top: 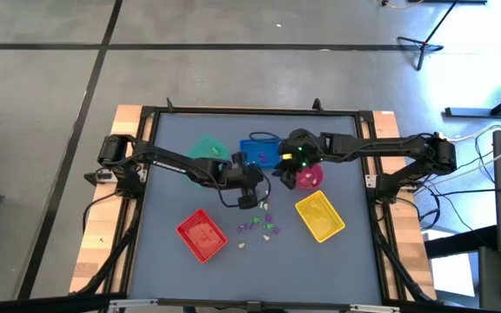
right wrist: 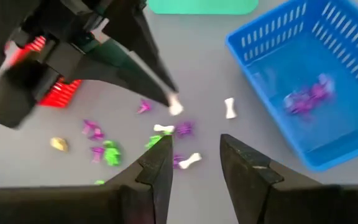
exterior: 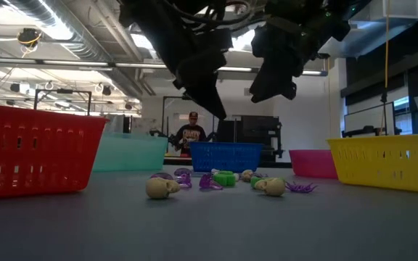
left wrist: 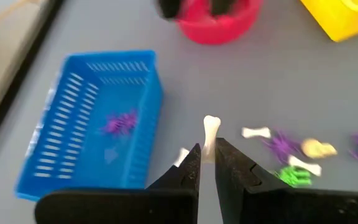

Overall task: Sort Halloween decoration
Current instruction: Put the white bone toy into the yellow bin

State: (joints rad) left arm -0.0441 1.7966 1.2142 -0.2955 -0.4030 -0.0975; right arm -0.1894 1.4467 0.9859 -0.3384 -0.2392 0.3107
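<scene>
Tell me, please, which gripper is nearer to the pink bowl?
Right. The right gripper, open, hangs just beside the pink bowl, by the blue tray. The left gripper, shut on a white bone, is farther off, above the scattered trinkets.

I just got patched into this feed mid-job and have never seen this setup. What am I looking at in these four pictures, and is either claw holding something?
Two robot arms work over a grey table. One picture looks down from above, one sits at table height, and one rides on each wrist. On the table lie a red tray, yellow tray, blue tray, green tray, pink bowl and scattered small trinkets. The left gripper is shut on a white bone, above the trinkets. The right gripper hangs open and empty near the blue tray.
</scene>
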